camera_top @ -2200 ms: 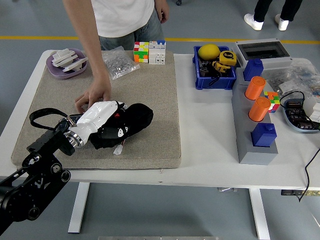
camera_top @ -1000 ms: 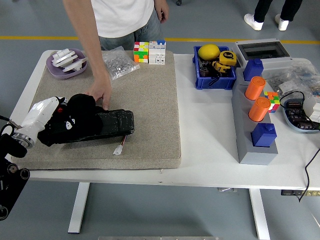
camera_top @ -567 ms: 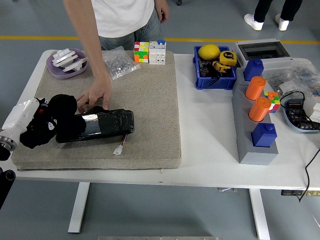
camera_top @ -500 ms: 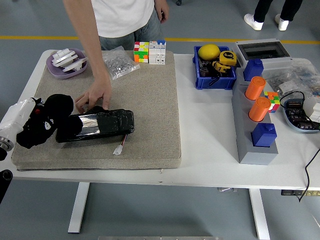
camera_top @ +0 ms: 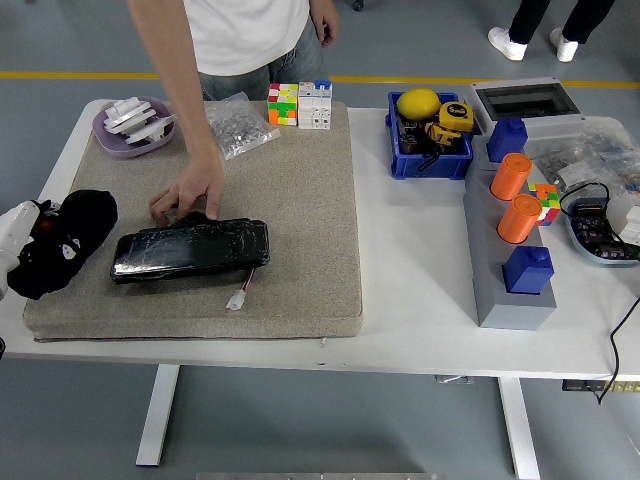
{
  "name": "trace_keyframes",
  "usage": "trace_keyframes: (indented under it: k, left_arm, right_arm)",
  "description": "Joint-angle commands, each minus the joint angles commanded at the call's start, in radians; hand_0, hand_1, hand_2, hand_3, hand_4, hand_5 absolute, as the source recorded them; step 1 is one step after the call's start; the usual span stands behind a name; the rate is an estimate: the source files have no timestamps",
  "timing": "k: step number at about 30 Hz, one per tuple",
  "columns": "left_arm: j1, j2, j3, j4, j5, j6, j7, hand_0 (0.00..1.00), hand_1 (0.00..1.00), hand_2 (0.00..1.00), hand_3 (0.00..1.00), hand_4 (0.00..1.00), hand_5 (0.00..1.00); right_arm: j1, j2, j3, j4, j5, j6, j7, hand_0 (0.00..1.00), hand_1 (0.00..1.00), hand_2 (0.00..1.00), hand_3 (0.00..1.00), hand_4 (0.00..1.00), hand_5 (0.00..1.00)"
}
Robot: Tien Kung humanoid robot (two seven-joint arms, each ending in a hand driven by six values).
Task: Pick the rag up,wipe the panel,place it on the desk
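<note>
Robot's left hand, at the mat's left edge, grips the black rag; soft and limp, it handles best bunched. Rightward, a person's hand steadies the stiff, glossy panel.

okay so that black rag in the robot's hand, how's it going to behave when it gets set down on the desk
The black rag looks soft: it bunches in a lump against the left hand, so it will probably slump rather than hold a shape. It seems unlikely to roll or tip. On the coarse mat it would likely drag rather than slide.
</note>
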Motion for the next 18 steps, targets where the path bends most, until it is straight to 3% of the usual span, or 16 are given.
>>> trace_keyframes:
  k: [1, 6, 7, 12, 13, 18]
  left_arm:
    - [-0.005, 0.000, 0.003, 0.011, -0.005, 0.000, -0.002, 0.561, 0.574, 0.590, 0.566, 0.585, 0.088]
    - [-0.014, -0.002, 0.007, 0.027, -0.003, -0.018, 0.015, 0.561, 0.574, 0.590, 0.566, 0.585, 0.088]
    - [-0.014, -0.002, 0.008, 0.026, -0.003, -0.021, 0.017, 0.730, 0.772, 0.652, 0.599, 0.725, 0.136]
    - [-0.008, -0.002, 0.008, 0.017, -0.018, -0.042, 0.018, 0.730, 0.772, 0.652, 0.599, 0.725, 0.136]
    - [-0.005, -0.002, 0.007, 0.013, -0.019, -0.045, 0.018, 0.797, 0.840, 0.790, 0.804, 0.914, 0.312]
    - [0.004, -0.008, -0.002, -0.001, -0.021, -0.054, 0.018, 0.797, 0.840, 0.790, 0.804, 0.914, 0.312]
  right_arm:
    - [0.000, 0.000, 0.000, 0.000, 0.000, 0.000, 0.000, 0.768, 0.660, 0.669, 0.614, 0.998, 0.478]
    - [-0.002, 0.000, -0.005, 0.000, 0.004, -0.001, -0.001, 0.768, 0.660, 0.669, 0.614, 0.998, 0.478]
    - [-0.003, 0.000, -0.005, 0.000, 0.004, -0.001, -0.001, 0.769, 0.660, 0.669, 0.614, 0.998, 0.478]
    - [-0.005, 0.003, 0.002, 0.000, -0.002, -0.001, -0.001, 0.769, 0.660, 0.669, 0.614, 0.998, 0.478]
    - [-0.004, 0.003, 0.005, 0.000, -0.005, -0.001, -0.001, 0.769, 0.660, 0.669, 0.615, 0.998, 0.477]
    - [-0.002, 0.003, 0.017, 0.000, -0.018, -0.001, -0.001, 0.769, 0.660, 0.669, 0.615, 0.998, 0.477]
